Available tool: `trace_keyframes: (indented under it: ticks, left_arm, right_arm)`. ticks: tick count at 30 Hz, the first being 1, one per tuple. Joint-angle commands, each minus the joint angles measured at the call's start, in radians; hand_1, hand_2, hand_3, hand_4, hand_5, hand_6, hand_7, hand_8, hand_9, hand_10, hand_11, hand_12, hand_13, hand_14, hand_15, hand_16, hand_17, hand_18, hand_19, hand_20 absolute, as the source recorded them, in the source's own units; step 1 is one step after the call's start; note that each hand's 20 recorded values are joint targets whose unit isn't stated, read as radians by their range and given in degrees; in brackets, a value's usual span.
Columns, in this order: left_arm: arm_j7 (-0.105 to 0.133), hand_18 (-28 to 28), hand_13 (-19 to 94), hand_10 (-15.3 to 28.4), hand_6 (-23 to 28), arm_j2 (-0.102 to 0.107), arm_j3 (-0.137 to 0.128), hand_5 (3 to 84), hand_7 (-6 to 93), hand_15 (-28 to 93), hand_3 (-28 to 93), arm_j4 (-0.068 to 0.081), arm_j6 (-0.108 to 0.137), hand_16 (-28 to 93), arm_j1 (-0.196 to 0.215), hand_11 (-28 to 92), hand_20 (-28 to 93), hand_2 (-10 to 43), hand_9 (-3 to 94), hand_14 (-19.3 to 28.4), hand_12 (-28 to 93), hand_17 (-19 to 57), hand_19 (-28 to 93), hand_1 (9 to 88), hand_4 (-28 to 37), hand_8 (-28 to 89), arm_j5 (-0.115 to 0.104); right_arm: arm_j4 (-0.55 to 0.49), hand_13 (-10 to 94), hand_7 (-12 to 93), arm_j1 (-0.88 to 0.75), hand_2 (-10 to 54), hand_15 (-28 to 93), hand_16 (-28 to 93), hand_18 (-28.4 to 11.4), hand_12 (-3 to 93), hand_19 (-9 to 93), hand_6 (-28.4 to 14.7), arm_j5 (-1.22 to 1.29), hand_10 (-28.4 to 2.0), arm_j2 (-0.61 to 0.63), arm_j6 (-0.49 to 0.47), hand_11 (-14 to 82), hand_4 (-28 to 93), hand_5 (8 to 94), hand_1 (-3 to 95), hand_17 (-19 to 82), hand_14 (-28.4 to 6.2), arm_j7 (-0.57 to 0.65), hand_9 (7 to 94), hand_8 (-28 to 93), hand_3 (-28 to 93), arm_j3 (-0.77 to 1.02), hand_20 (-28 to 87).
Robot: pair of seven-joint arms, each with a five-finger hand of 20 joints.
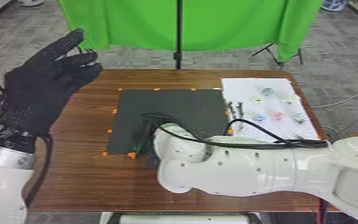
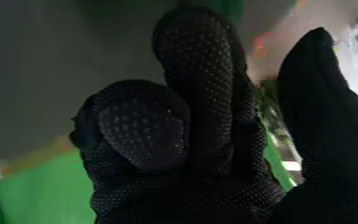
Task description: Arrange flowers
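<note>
Left hand: (image 1: 53, 80) raised over the table's (image 1: 73, 175) left side, fingers stretched, thumb apart.
Right hand: (image 2: 213, 100) low over the dark mat (image 1: 144, 107), thumb apart from curled fingers; whether a stem sits between, I can't tell.
Green piece: (image 1: 139, 147) just beside that hand, on or above the mat; maybe a stem.
Small coloured blossoms: (image 1: 278, 116) scattered on the white sheet (image 1: 245, 87), right of the mat.
Done: little, I'd guess.
Left: most blossoms, by my reckoning, want arranging.
</note>
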Motion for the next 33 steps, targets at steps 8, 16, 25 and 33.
trace_keyframes:
  ticks: [8,16,25,33]
  left_arm:
    - [0.022,26.9,21,21.7,7.7,-0.089,-0.054,31.6,15.8,51,76,-0.037,0.054,-10,0.208,28,17,7.8,29.4,28.4,11,-9.7,59,23.1,-25.4,-11,-0.007]
    - [0.017,26.9,21,21.7,7.7,-0.109,-0.064,31.6,15.8,52,76,-0.038,0.066,-10,0.221,28,17,7.7,29.3,28.4,11,-9.7,59,23.0,-25.3,-11,-0.005]
    - [0.041,26.9,21,21.7,7.7,-0.102,-0.061,31.5,15.7,52,76,-0.039,0.072,-10,0.236,28,17,7.7,29.3,28.4,11,-9.8,58,23.0,-25.4,-11,-0.008]
    - [0.065,26.9,21,21.7,7.7,-0.108,-0.058,31.3,15.8,51,76,-0.04,0.077,-10,0.268,28,17,7.7,29.4,28.4,11,-9.8,58,23.1,-25.4,-11,-0.009]
  right_arm:
    - [-0.288,84,12,-0.456,-1.7,63,17,-24.6,17.0,93,-4.2,-0.422,-14.4,0.403,-0.039,24.9,-26,73.6,32.8,46,-9.0,0.089,90.5,-11,67,0.529,28]
    - [-0.405,82,9,-0.834,-2.8,58,15,-25.2,15.2,93,-6.8,-0.531,-17.4,0.527,-0.043,20.8,-25,63.2,32.8,44,-10.6,0.136,83.7,-10,67,0.89,16]
    - [-0.486,81,10,-1.221,-3.8,56,14,-25.5,14.5,93,-7.2,-0.66,-17.8,0.549,-0.05,20.1,-24,64.6,33.4,43,-11.6,0.212,81.8,-10,66,1.214,10]
    - [-0.518,82,10,-1.449,-4.4,58,15,-25.4,15.1,93,-7.4,-0.716,-17.6,0.54,-0.072,21.3,-24,65.7,33.6,44,-10.8,0.259,82.8,-10,66,1.358,13]
